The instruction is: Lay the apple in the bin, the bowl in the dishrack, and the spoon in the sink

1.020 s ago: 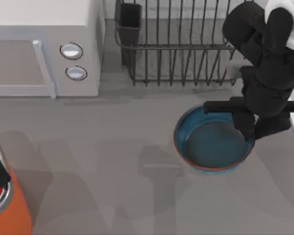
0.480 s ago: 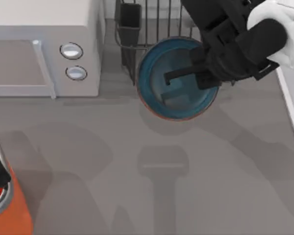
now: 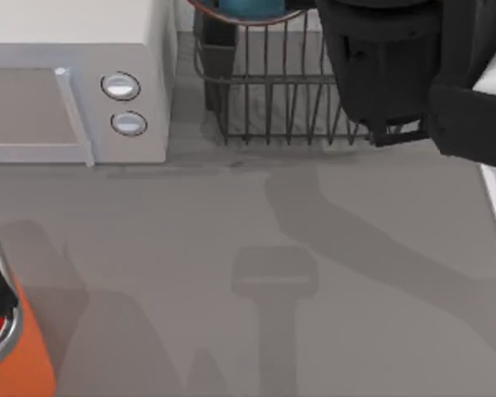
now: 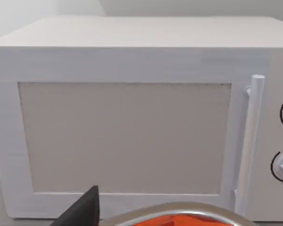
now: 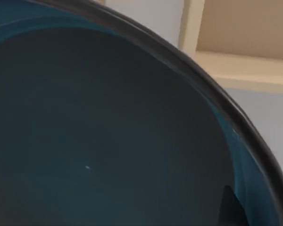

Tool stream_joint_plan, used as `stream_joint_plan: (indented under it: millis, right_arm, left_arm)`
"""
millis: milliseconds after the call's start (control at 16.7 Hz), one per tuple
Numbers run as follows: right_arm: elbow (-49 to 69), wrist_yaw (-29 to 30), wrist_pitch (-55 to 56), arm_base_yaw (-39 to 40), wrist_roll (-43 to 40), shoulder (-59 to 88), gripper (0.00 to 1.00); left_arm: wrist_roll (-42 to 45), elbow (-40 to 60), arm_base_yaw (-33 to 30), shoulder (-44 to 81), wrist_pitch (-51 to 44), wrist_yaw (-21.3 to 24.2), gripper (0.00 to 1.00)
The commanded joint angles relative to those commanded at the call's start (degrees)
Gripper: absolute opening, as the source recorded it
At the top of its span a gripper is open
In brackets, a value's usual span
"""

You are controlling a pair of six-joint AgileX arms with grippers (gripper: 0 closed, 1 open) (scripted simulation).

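bowl (image 3: 246, 8) above dishrack (image 3: 289, 91) — right arm over it

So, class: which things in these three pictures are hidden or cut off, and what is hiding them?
- Bowl, top view: cut by the upper edge, a sliver showing above the dishrack.
- Right gripper: the arm's own bulk covers it in the top view, so its fingers can't be judged.
- Bin, top view: cut by the corner.
- Left gripper: one dark tip in the left wrist view; state unclear.
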Motion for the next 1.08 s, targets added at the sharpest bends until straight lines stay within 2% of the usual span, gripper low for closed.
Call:
stream_joint_plan:
  millis: [240,600,840,1080]
  right_arm:
    - [-0.1,7.1,7.2,3.8,-3.4,-3.6,0.0]
    - [0.0,7.2,7.6,3.6,-3.4,-3.5,0.0]
    - [-0.3,3.6,14.0,0.4,-3.5,2.6,0.0]
    - [-2.0,-3.2,27.8,-6.6,-3.8,14.2,0.0]
  left_arm:
    - [0.0,0.0,0.0,0.0,0.0,0.0,1.0]
    - [0.0,0.0,0.0,0.0,0.0,0.0,1.0]
    - [0.0,0.0,0.0,0.0,0.0,0.0,1.0]
    - [0.0,0.0,0.0,0.0,0.0,0.0,1.0]
